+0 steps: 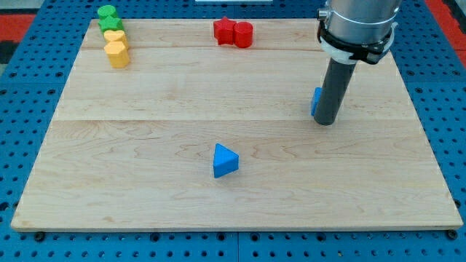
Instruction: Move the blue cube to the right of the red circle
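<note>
The blue cube (316, 101) is at the view's right, mostly hidden behind my rod; only its left edge shows. My tip (326, 122) rests on the board right against the cube, on its right and lower side. The red circle (244, 35) stands at the view's top centre, touching a red star-like block (225, 30) on its left. The cube lies well below and to the right of the red circle.
A blue triangle block (224, 161) lies at the lower centre. At the top left corner stand two green blocks (109, 17) and two yellow blocks (116, 48) in a column. The wooden board (145, 131) lies on a blue pegboard.
</note>
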Available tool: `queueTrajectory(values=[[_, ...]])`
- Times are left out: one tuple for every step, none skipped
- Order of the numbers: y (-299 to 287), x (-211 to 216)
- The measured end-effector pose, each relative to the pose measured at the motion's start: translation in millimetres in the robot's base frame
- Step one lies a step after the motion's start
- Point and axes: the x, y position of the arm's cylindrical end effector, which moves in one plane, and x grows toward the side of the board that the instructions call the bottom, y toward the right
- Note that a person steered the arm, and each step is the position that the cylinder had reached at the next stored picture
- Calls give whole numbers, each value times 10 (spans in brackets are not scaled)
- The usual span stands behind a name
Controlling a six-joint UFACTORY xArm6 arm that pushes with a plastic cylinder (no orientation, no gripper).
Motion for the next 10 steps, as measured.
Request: queueTrajectory(values=[[0, 7], [78, 149], [147, 101], [147, -182], [87, -517], [-208, -652], [-341, -894], [-345, -1190], [-354, -1463], [-213, -1653]])
